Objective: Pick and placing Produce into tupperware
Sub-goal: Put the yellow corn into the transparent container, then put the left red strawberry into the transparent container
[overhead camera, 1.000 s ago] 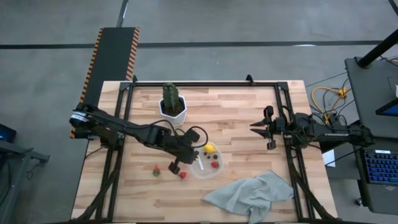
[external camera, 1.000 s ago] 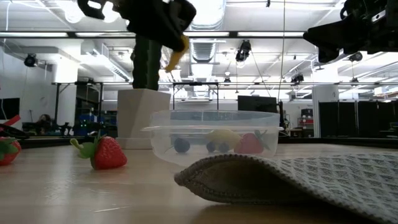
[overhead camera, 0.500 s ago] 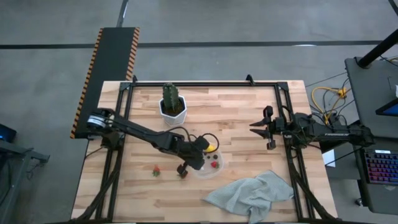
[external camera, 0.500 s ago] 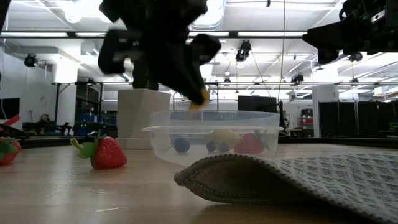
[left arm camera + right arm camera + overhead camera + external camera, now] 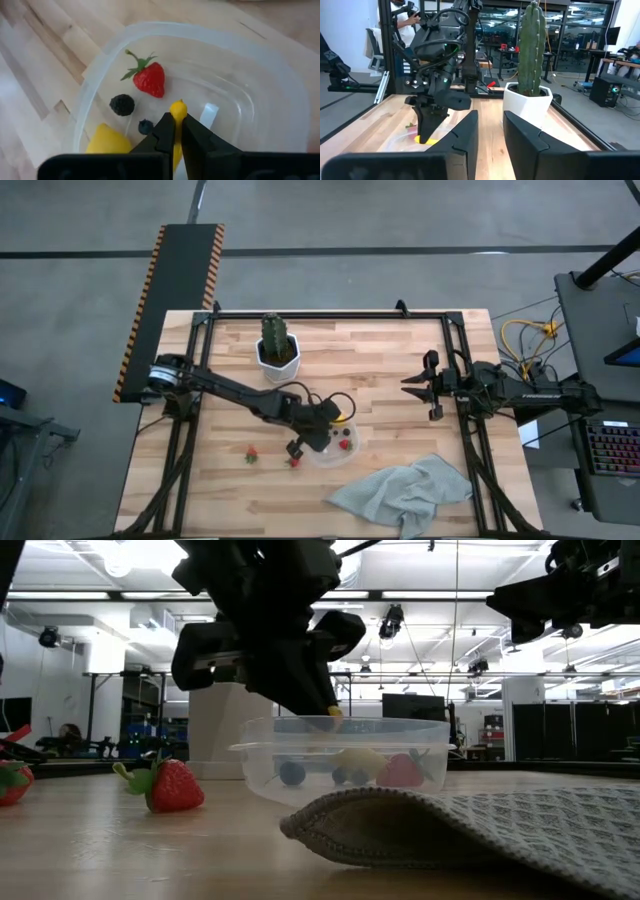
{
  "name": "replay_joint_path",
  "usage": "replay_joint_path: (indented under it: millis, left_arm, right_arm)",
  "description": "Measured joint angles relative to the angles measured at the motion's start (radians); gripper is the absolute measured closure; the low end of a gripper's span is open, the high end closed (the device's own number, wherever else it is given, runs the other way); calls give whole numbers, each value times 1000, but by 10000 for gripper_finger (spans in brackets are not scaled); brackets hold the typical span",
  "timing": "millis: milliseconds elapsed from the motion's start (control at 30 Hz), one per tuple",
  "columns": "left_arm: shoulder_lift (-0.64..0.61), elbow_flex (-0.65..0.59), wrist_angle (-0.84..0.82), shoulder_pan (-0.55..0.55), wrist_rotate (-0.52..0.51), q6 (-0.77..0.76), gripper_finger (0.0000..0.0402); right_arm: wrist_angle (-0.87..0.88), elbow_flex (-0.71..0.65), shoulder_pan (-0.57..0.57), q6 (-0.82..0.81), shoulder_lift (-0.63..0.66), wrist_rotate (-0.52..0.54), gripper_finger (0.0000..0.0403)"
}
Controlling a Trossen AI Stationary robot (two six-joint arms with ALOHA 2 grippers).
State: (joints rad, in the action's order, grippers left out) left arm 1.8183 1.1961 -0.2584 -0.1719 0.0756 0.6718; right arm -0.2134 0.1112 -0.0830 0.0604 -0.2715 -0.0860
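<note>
I see a light wooden table [image 5: 380,370] with a black frame on a grey floor; the low view looks past it into a lit workshop. A cactus [image 5: 276,333] in a white pot [image 5: 278,359] stands near the far edge, and a grey-green cloth [image 5: 402,492] lies crumpled at the near right.

The clear container [image 5: 336,447] sits near the middle of the table. In the left wrist view I count inside it a red strawberry [image 5: 150,79], a dark berry [image 5: 122,104], a small blue berry [image 5: 145,126] and a yellow lemon [image 5: 107,140], plus a white mark [image 5: 208,114] on its floor. Two more strawberries remain on the table to its left: one [image 5: 294,462] just beside the container, one [image 5: 252,454] farther out.

The left gripper [image 5: 178,125] hangs over the container's opening, its jaws clamped on a small yellow-orange piece [image 5: 178,109], the tip of which shows between the fingers. The right gripper [image 5: 418,385] waits above the table's right side, well apart from the container, fingers spread.

Against a second ago: I note the left arm has swung over from the container's left edge and come down, so the held piece now sits at rim level in the low view. The right arm, cloth, container and loose strawberries have not shifted.
</note>
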Motion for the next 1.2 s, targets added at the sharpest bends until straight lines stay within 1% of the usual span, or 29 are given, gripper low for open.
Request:
replay_joint_path:
  millis: [133, 400, 767, 967, 1067, 1200]
  left_arm:
    - [-2, 0, 11, 2, 1, 0, 391]
    - [-3, 0, 22, 2, 1, -6, 364]
    - [-3, -3, 27, 12, -2, -7, 361]
    - [-3, -6, 27, 21, -2, -7, 358]
    - [-3, -6, 26, 24, -2, -6, 341]
    - [-3, -4, 29, 24, -2, -7, 306]
  right_arm:
    - [0, 0, 0, -4, 0, 0, 316]
    - [0, 0, 0, -8, 0, 0, 325]
    - [0, 0, 0, -8, 0, 0, 316]
    - [0, 0, 0, -8, 0, 0, 322]
    - [0, -1, 0, -8, 0, 0, 325]
    - [0, -1, 0, -8, 0, 0, 322]
